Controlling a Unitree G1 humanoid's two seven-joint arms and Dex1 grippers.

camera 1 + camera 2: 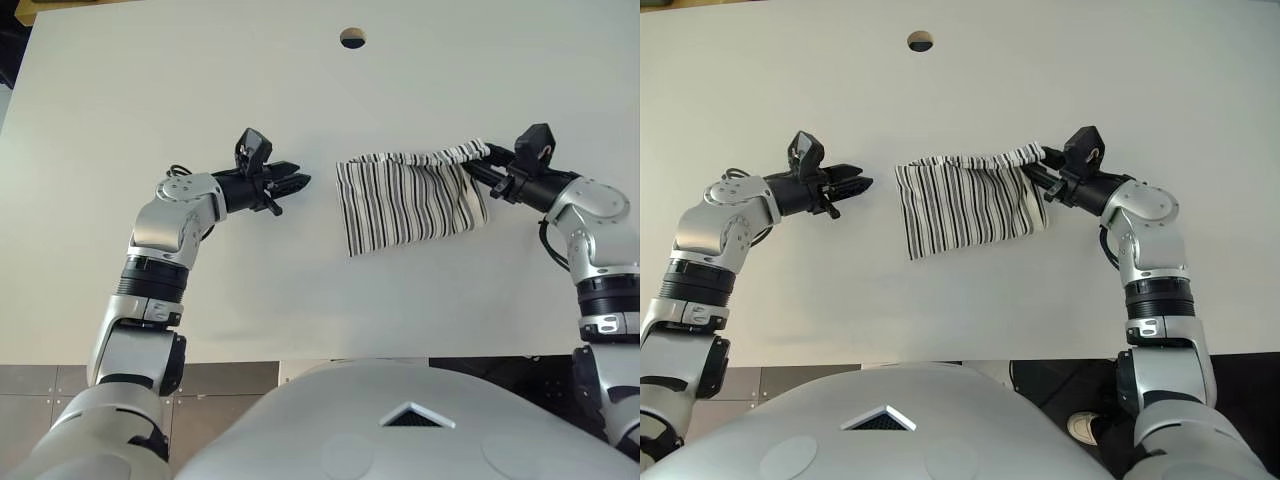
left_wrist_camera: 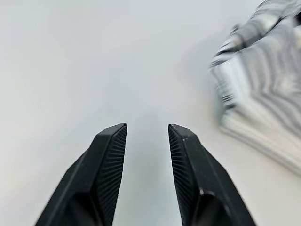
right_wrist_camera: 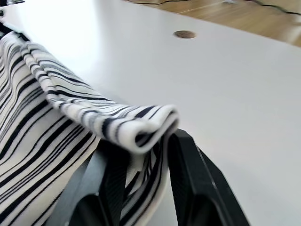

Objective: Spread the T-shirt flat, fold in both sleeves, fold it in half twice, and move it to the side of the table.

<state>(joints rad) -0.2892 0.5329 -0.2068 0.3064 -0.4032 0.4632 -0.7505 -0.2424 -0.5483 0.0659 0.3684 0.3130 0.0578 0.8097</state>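
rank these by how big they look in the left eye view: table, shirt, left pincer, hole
table
shirt
left pincer
hole
The pincer is nearer the camera than the hole, so that last pair is unsure.

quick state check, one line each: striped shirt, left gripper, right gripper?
Black-and-white striped fabric T-shirt: folded into a compact rectangle, lying on the white table, one far corner pinched.
Left gripper: jaws open, empty, beside the shirt, not touching it.
Right gripper: jaws shut on the shirt's far corner.
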